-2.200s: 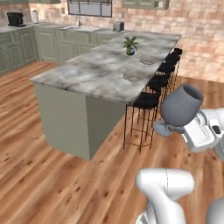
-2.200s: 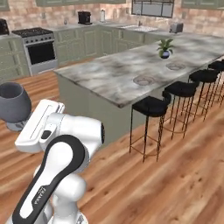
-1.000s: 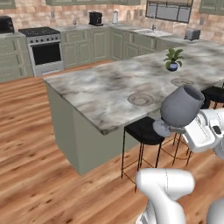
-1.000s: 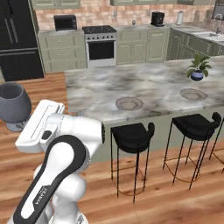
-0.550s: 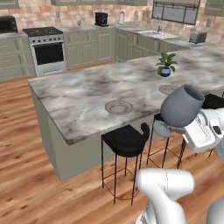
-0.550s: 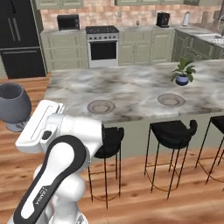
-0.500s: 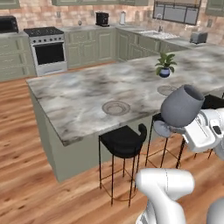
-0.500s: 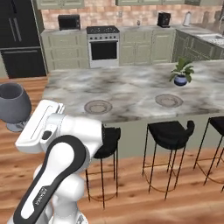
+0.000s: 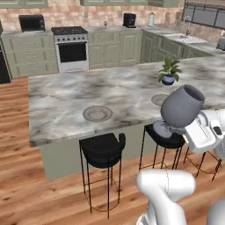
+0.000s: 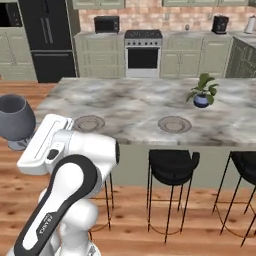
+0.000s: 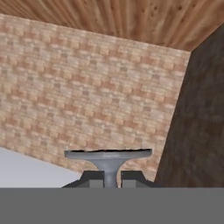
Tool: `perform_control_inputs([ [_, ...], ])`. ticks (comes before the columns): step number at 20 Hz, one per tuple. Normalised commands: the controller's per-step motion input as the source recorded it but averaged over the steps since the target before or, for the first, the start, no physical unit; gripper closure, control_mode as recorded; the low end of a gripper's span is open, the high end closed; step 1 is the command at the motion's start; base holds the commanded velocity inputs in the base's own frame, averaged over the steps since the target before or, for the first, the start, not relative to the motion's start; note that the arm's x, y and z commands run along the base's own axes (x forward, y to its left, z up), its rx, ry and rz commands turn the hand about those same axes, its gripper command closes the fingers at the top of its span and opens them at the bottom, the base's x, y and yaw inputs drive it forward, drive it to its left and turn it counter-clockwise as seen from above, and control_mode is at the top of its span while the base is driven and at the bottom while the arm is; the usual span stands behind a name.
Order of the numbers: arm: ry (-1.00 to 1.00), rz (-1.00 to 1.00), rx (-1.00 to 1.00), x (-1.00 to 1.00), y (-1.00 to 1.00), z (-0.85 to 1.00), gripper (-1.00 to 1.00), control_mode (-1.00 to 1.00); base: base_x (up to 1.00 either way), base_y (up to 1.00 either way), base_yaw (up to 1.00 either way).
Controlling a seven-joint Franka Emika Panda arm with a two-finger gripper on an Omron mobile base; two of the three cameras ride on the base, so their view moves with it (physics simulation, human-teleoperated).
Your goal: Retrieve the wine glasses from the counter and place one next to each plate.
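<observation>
Grey and dark, the wine glass (image 10: 16, 118) hangs in the air at the far left of the right base view, out over the wooden floor (image 10: 15, 90) and away from the counter (image 10: 135, 107). The gripper (image 11: 111, 180) is pinched on its thin stem, just below the round foot, as the hand view shows, with one small dark fingertip (image 11: 92, 179) on each side. I think it is held there because the stem is the thin part that fits between the tips. The glass leans a little, so it needs a firm pinch or it could slip.

Moving right, the marble counter stands near the robot. A flat tan plate (image 10: 89, 123) lies near its front edge. Further right lies a second plate (image 10: 174, 124), well apart from the first. I think the plates sit by the front edge because a black stool (image 10: 172, 162) stands below each place, where a person would sit to eat.

Further right and farther back is a little plant pot (image 10: 202, 100) with green leaves. It is not part of the job.

No glass stands by either plate yet. I think the robot is bringing this glass over, and it should go down upright beside the near left plate, not on it. The second glass I cannot see here.
</observation>
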Motion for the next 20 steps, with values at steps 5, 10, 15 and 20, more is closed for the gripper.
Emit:
perform_control_inputs([
  [5,0.00,0.00,0.00,0.00,0.00,0.00,1.00,1.00,0.42,-0.28,0.31],
  [10,0.00,0.00,0.00,0.00,0.00,0.00,1.00,1.00,0.33,-0.24,0.34],
  [15,0.00,0.00,0.00,0.00,0.00,0.00,1.00,1.00,0.53,-0.20,0.29],
  [20,0.00,0.00,0.00,0.00,0.00,0.00,1.00,1.00,0.14,-0.67,0.27],
])
